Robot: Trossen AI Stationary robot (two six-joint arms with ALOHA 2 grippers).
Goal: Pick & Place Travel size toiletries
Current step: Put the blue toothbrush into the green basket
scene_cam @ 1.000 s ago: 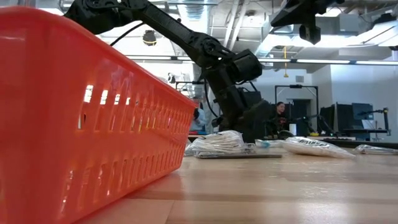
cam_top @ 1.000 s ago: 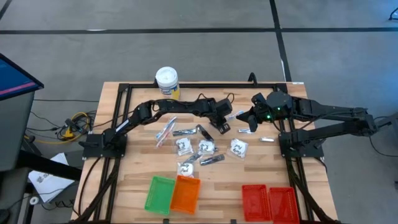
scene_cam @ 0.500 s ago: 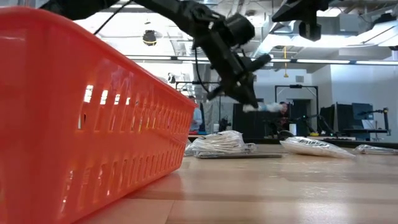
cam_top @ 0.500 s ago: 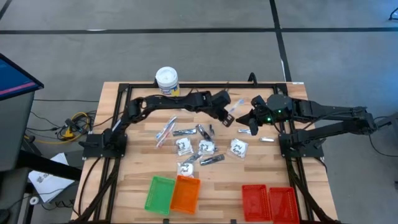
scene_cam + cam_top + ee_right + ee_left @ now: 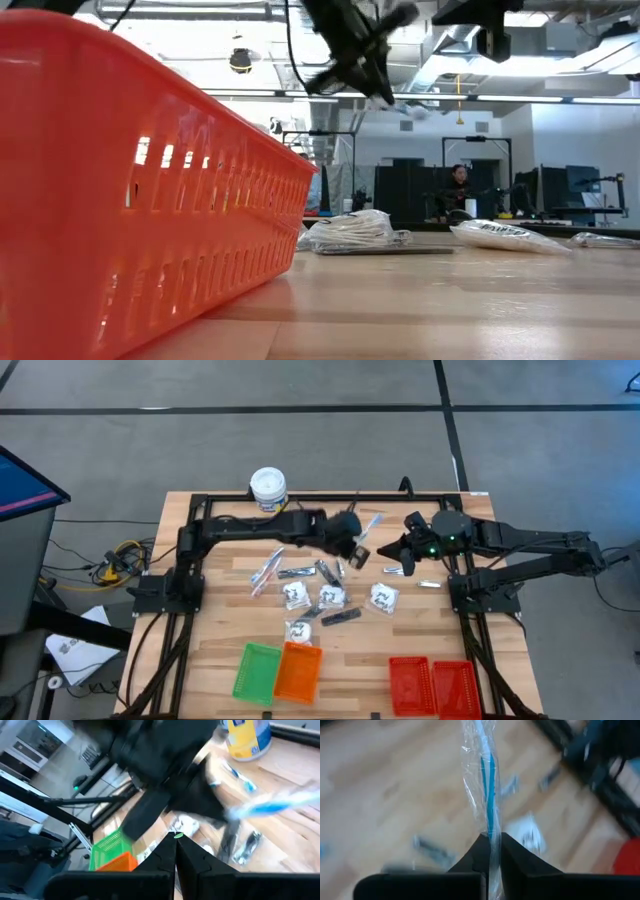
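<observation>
We see the left tool (image 5: 491, 851) clamped on one clear-wrapped blue stick (image 5: 488, 795), held above the tabletop (image 5: 420, 640). The right tool (image 5: 396, 567), fingers closed and empty, hovers nearby. Below lie four white packets (image 5: 384, 597), plus four trays: one green, one orange, two red.

Glossy clear crinkly plastic wrap on blue stick (image 5: 489, 785) in my left hand (image 5: 490, 841); matt pale wood surface (image 5: 420, 630); perforated orange plastic tray (image 5: 140, 190).
</observation>
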